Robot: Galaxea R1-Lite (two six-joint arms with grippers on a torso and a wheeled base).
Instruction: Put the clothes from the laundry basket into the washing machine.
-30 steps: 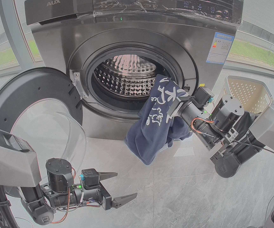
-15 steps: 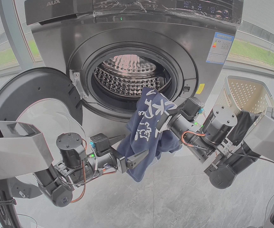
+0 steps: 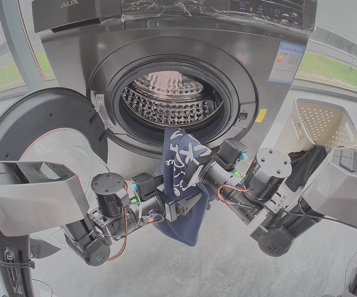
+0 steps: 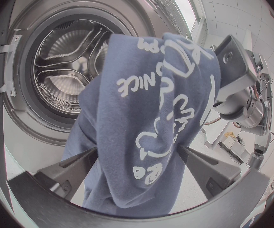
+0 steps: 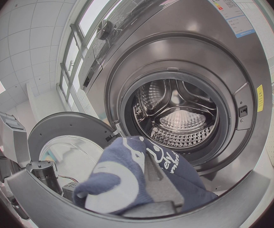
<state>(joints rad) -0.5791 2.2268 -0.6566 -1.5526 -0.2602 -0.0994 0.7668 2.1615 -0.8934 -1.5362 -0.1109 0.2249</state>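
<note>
Navy printed garment [image 3: 184, 227] is hanging before the grey washing machine's open drum [image 3: 166, 104], pinched by the right end effector [image 3: 193, 168], the left end effector [image 3: 177, 196] gaping around it, seemingly to gather slack.

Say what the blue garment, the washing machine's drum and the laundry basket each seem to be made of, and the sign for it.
Blue garment: soft cotton-like cloth, matt, probably fleece; it drapes in thick folds, with white print.
Drum: bright metal, likely stainless steel; shiny, with rows of punched holes.
Laundry basket: pale moulded plastic, it seems; stiff walls with a cut-out pattern.
</note>
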